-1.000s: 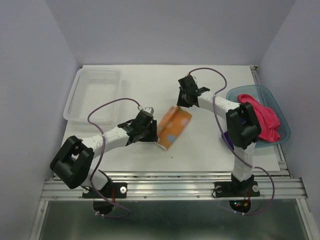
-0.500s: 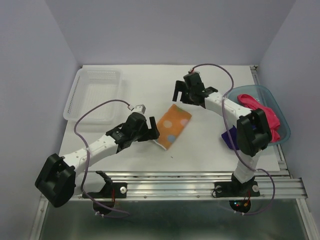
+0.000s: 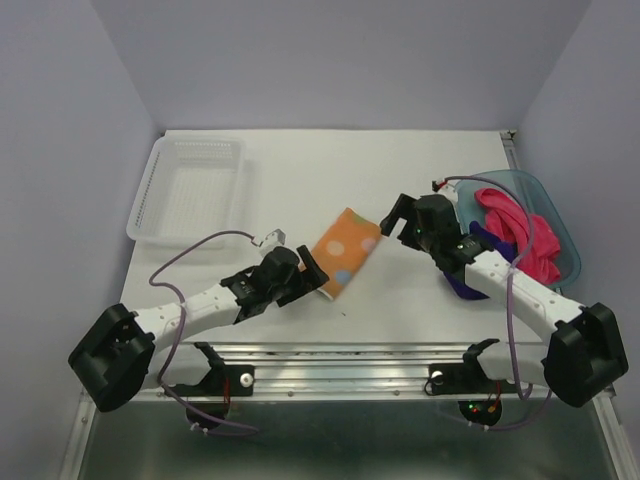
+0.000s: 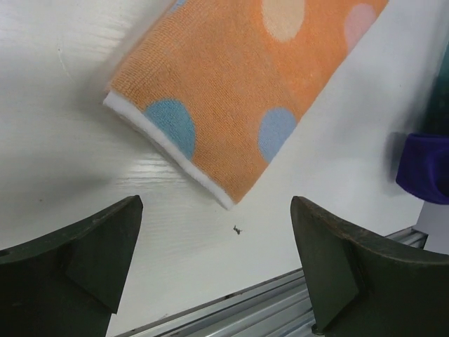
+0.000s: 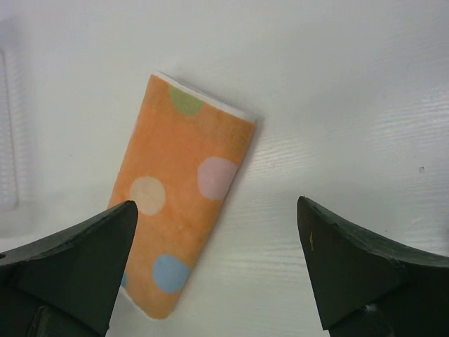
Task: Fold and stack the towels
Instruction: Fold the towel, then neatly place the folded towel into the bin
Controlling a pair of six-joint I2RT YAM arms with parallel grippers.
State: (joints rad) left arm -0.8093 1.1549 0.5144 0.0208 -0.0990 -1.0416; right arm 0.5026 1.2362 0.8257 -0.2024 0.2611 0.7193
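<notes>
The orange dotted towel [image 3: 345, 252] lies folded into a narrow strip on the white table, also seen in the left wrist view [image 4: 238, 91] and the right wrist view [image 5: 179, 225]. My left gripper [image 3: 310, 272] [image 4: 214, 210] is open just short of the towel's near end, with nothing between its fingers. My right gripper [image 3: 397, 213] [image 5: 217, 210] is open and empty to the right of the towel's far end. The dark purple towel [image 3: 460, 283] [image 4: 424, 168] lies partly hidden under the right arm. The pink-red towel [image 3: 520, 235] sits bunched in the teal tub [image 3: 556, 215].
A clear plastic basket [image 3: 190, 190] stands at the far left of the table. The metal rail of the table's near edge [image 4: 266, 309] runs just below the left gripper. Grey walls close in the left, back and right.
Both grippers have opened and let go of the orange towel, which now lies flat. The right arm has swung back toward the near right; the left gripper has drawn back slightly.
</notes>
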